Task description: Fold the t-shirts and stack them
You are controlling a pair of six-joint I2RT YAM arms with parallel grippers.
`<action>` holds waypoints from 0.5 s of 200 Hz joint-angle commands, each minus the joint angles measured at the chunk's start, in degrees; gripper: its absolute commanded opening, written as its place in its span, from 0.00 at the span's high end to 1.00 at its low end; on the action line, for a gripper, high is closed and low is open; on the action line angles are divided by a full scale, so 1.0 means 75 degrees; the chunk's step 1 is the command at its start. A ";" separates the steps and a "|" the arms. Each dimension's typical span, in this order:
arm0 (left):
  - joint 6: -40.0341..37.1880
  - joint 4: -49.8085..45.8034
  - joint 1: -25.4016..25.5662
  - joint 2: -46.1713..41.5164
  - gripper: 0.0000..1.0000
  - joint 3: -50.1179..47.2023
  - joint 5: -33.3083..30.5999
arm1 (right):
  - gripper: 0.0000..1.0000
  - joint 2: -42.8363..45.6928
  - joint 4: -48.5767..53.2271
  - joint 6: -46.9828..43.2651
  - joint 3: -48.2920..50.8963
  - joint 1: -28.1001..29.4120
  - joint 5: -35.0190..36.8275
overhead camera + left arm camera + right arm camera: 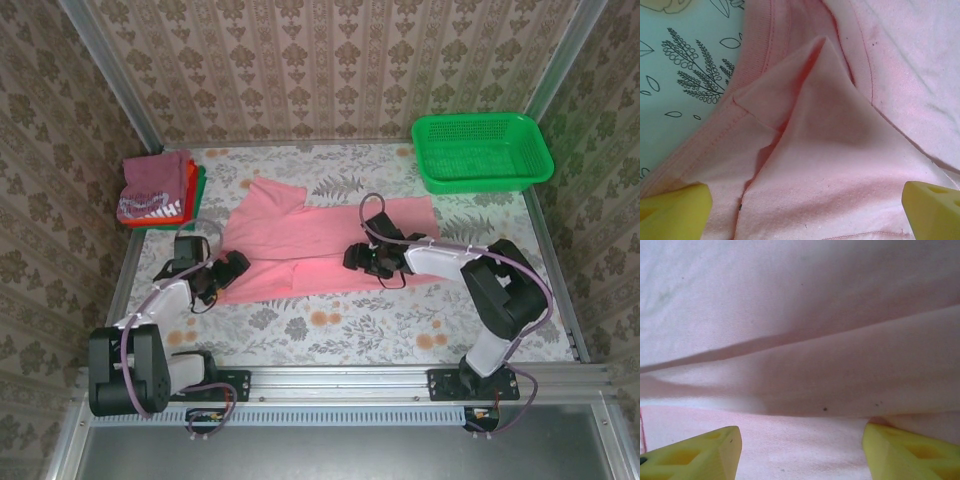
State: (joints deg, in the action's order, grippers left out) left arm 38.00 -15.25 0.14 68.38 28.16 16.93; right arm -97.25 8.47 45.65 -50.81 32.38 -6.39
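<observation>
A green plastic mesh basket [478,119] sits upright in the far right corner of the table [330,325]. The table has a pale cover printed with leaves and flowers. Patterned beige wallpaper [320,70] rises behind the far edge and along both sides. A metal rail [350,375] runs along the near edge.

The left arm [150,320] at lower left and the right arm [490,290] at lower right are built alike, with bulky black joint housings, white link covers and thin purple-grey cables [372,196]. The left gripper [805,220] and right gripper [800,455] carry yellow plastic wedge-shaped fingertips [675,212] with recessed pockets.
</observation>
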 commanded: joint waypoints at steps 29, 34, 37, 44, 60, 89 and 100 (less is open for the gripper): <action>-0.0284 -0.1731 -0.0129 -0.1095 0.00 -0.0220 -0.0479 | 0.32 0.0824 0.0954 0.0669 0.0974 0.0422 0.0130; -0.0285 -0.1904 -0.0118 -0.1233 0.00 -0.0186 -0.0549 | 0.31 0.0971 0.0998 0.0655 0.0948 0.0428 0.0136; -0.0285 -0.1996 -0.0113 -0.1320 0.00 -0.0146 -0.0601 | 0.31 0.1064 0.1003 0.0626 0.0925 0.0429 0.0146; -0.0286 -0.2122 -0.0078 -0.1549 0.00 -0.0052 -0.0735 | 0.29 0.1261 0.1025 0.0515 0.0857 0.0429 0.0198; -0.0328 -0.2094 0.0008 -0.1799 0.00 0.0241 -0.0978 | 0.26 0.1604 0.1169 0.0093 0.0518 0.0429 0.0637; -0.0933 -0.1255 0.0151 -0.1022 0.00 0.1161 -0.1033 | 0.13 0.1844 0.1115 -0.0799 -0.0051 0.0300 0.1426; -0.1472 -0.1058 0.0217 -0.0461 0.00 0.1740 -0.1042 | 0.10 0.1929 0.0961 -0.0991 -0.0125 0.0189 0.1565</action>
State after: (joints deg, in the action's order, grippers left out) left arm 34.63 -27.51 0.84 58.87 33.71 10.74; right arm -85.27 15.46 43.81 -48.51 35.24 -0.91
